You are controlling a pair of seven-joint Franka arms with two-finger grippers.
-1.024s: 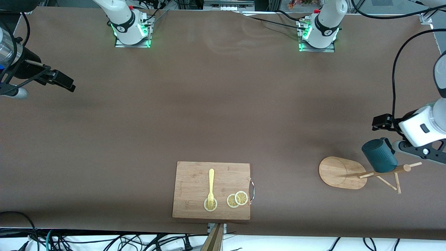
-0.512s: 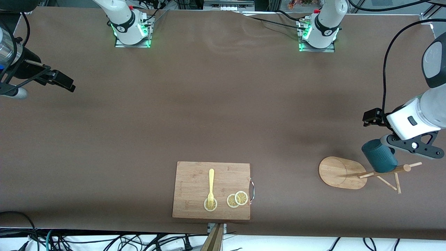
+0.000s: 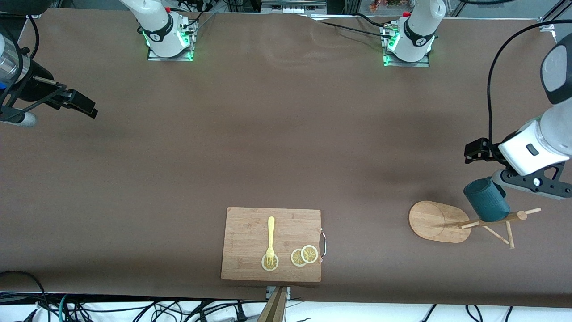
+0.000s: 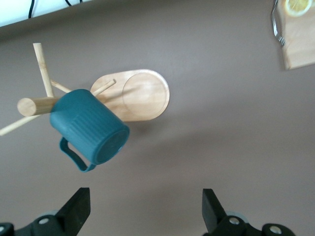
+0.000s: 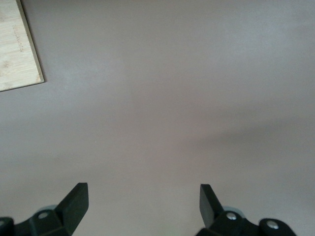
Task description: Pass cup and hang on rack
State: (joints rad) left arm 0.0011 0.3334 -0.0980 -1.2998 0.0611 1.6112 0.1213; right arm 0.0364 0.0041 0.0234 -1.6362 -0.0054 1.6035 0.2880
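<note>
The dark teal cup [image 3: 486, 200] hangs tilted on a peg of the bamboo rack [image 3: 491, 220], whose oval base [image 3: 435, 221] lies toward the left arm's end of the table. My left gripper [image 3: 499, 179] is open and empty, just above the cup and apart from it. In the left wrist view the cup [image 4: 88, 128] shows its ribbed side, bottom and handle in front of the rack's post [image 4: 37, 105] and base [image 4: 142, 93]; my left gripper [image 4: 145, 211] is wide open. My right gripper [image 3: 72, 106] waits at the right arm's end, open over bare table [image 5: 142, 206].
A rectangular bamboo cutting board [image 3: 250, 228] with a yellow fork [image 3: 271, 237] and lemon slices [image 3: 304, 256] lies near the front edge. Its corners show in the left wrist view [image 4: 300, 39] and the right wrist view [image 5: 17, 49]. A brown cloth covers the table.
My left gripper has drawn back and up from the cup, toward the robots' bases. The cup stays hanging on the rack. The right arm has not moved.
</note>
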